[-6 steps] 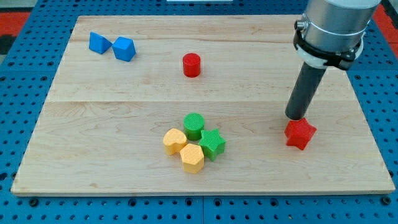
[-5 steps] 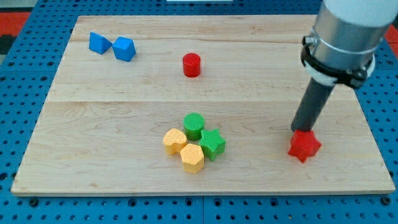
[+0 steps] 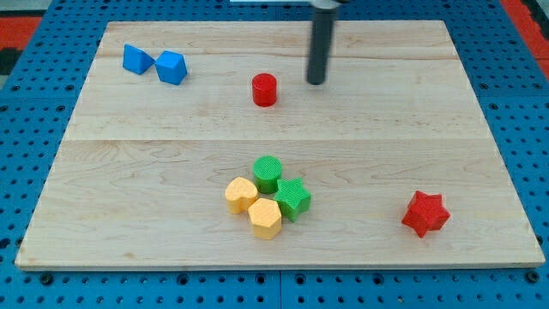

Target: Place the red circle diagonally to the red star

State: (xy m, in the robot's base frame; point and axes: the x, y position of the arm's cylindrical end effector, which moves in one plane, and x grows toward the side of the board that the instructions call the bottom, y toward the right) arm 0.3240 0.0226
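The red circle [image 3: 264, 89] stands on the wooden board [image 3: 154, 163] in the upper middle of the view. The red star [image 3: 425, 214] lies near the lower right corner of the board. My tip [image 3: 316, 81] is just right of the red circle, a short gap away, not touching it. The tip is far up and left of the red star.
Two blue blocks [image 3: 136, 58] [image 3: 171, 67] sit side by side at the upper left. A cluster in the lower middle holds a green cylinder [image 3: 268, 172], a green star [image 3: 293, 199], a yellow heart-like block [image 3: 241, 195] and a yellow hexagonal block [image 3: 265, 218].
My tip left the red star and moved up and left across the board to beside the red circle. The red star was pushed slightly down and right.
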